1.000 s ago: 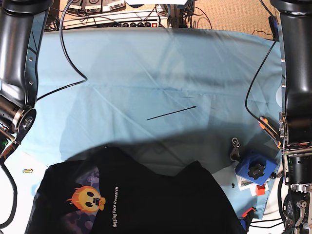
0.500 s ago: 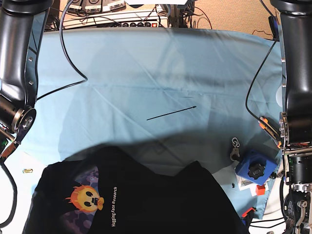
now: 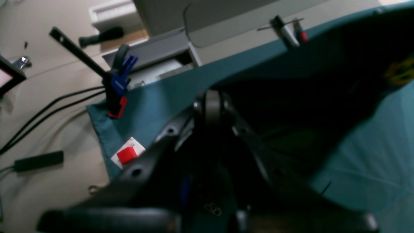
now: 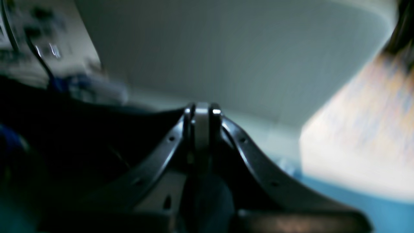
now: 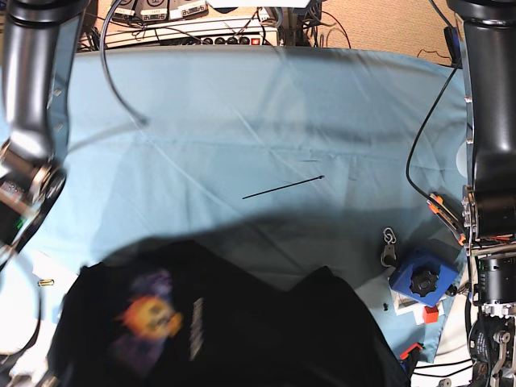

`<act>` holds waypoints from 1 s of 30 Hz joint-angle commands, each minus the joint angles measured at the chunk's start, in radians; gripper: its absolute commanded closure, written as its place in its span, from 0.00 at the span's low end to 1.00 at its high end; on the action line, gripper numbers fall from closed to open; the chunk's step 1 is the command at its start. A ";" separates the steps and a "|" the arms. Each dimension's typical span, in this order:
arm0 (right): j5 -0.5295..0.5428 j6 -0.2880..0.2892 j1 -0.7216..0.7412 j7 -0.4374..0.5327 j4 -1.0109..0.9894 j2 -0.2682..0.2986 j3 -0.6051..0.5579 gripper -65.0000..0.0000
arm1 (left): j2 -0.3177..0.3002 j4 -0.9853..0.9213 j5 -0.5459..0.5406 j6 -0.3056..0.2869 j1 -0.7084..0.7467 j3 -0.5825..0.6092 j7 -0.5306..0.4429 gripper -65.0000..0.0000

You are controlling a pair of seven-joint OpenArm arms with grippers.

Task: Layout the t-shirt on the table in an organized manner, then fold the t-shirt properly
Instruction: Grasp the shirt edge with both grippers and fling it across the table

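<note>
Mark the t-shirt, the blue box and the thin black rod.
t-shirt (image 5: 266,339), base view, plain black body.
blue box (image 5: 421,276), base view, top face.
thin black rod (image 5: 282,188), base view, mid-length.

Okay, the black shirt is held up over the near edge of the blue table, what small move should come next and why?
Probably draw the t-shirt toward the table's bare middle. It hangs in the air over the near edge, graphic showing, and both pincers are shut, apparently on its cloth.

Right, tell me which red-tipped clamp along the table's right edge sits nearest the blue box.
The orange-red clamp at the light blue cloth's near corner, just below the blue box; the other sits farther up.
</note>
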 commanded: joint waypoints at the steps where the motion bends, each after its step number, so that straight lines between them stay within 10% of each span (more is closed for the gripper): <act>1: 0.016 -0.009 0.022 0.025 0.013 0.009 0.002 1.00 | 0.003 0.015 -0.011 0.003 -0.050 -0.003 -0.019 1.00; 30: 0.286 0.004 -0.534 -0.075 0.016 0.009 0.004 1.00 | 0.008 0.086 -0.183 -0.043 0.532 -0.003 0.153 1.00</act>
